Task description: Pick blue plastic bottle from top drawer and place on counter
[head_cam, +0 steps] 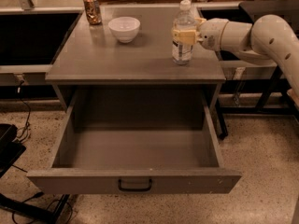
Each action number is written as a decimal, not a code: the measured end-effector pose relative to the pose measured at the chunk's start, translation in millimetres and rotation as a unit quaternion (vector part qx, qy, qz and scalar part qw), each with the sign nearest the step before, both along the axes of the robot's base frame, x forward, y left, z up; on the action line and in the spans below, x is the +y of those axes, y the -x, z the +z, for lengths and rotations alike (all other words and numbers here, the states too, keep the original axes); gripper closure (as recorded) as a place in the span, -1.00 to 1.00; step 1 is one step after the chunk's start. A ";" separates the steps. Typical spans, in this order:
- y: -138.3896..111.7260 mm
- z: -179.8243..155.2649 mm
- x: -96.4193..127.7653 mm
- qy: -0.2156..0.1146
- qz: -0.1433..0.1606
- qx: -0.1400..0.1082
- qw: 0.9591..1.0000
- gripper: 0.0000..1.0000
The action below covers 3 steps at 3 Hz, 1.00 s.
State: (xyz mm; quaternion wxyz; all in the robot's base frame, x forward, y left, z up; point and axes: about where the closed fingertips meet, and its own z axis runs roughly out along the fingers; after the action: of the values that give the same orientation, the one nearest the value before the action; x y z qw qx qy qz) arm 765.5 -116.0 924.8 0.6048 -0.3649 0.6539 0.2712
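The blue plastic bottle (181, 52), clear with a white cap, stands upright at the right side of the counter (117, 55), its base at or just above the surface. My gripper (182, 35) reaches in from the right and its pale fingers (179, 36) are opening round the bottle's middle. The top drawer (135, 181) is pulled fully out below the counter, and its inside holds nothing. Its dark bar handle (134, 185) faces the camera.
A white bowl (124, 29) sits at the counter's back middle and a brown patterned can (92, 9) at its back left corner. Dark side shelves flank the cabinet. My arm (261, 36) spans the right side. Cables lie on the floor at left.
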 end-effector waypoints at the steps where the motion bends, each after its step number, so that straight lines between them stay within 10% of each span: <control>1: 0.0 0.0 0.0 0.000 0.000 0.000 1.000 0.15; 3: 0.0 0.0 0.1 0.000 0.000 0.000 1.000 -0.78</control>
State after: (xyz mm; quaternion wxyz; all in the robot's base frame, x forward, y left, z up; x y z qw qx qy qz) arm 765.5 -115.9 924.7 0.6048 -0.3649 0.6539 0.2712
